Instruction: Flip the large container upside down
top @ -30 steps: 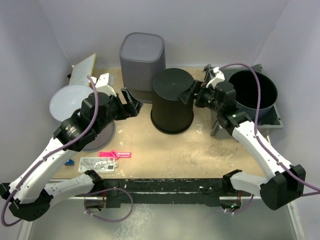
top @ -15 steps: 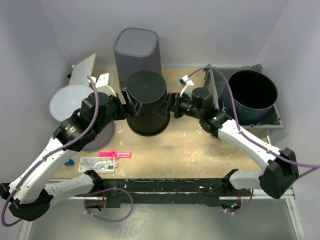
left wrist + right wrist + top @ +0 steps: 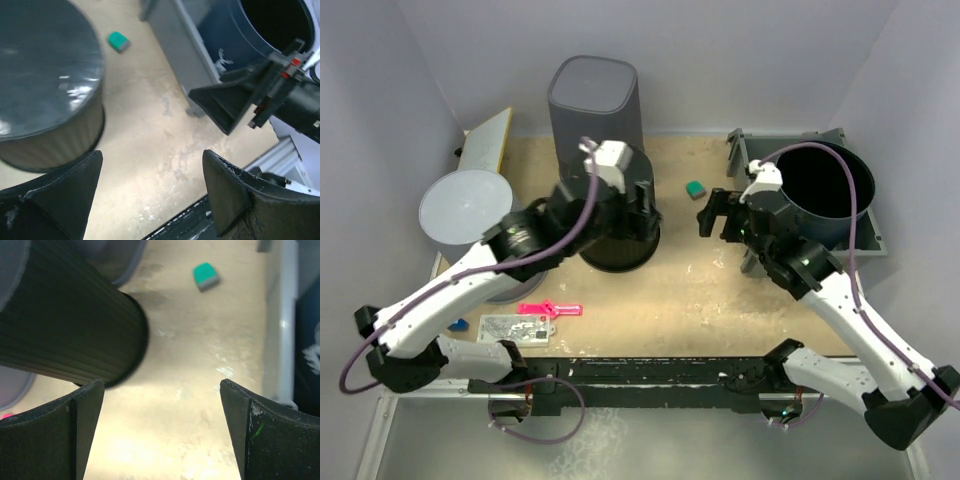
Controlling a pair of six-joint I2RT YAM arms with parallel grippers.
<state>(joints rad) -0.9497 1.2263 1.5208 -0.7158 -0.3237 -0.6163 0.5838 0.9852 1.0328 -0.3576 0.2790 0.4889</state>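
Note:
The large container (image 3: 620,250) is a black ribbed tub standing upside down at the table's middle, flat bottom up. Its top is partly hidden by my left arm. My left gripper (image 3: 638,210) hovers open just above its right side, holding nothing. In the left wrist view the tub's bottom (image 3: 45,65) lies to the left, beyond the open left gripper (image 3: 150,160). My right gripper (image 3: 713,215) is open and apart from the tub, to its right. In the right wrist view the ribbed wall (image 3: 65,325) sits at upper left of the open right gripper (image 3: 162,387).
A tall grey bin (image 3: 592,100) stands right behind the tub. A dark blue round bucket (image 3: 825,180) sits in a grey tray (image 3: 865,240) at right. A small green block (image 3: 695,188) lies between them. A grey round bin, a board (image 3: 485,140) and a pink piece (image 3: 550,309) are at left.
The tub slid left, then stopped. My left arm swung from the tub's left side to above it. My right gripper drew back to the right, away from the tub.

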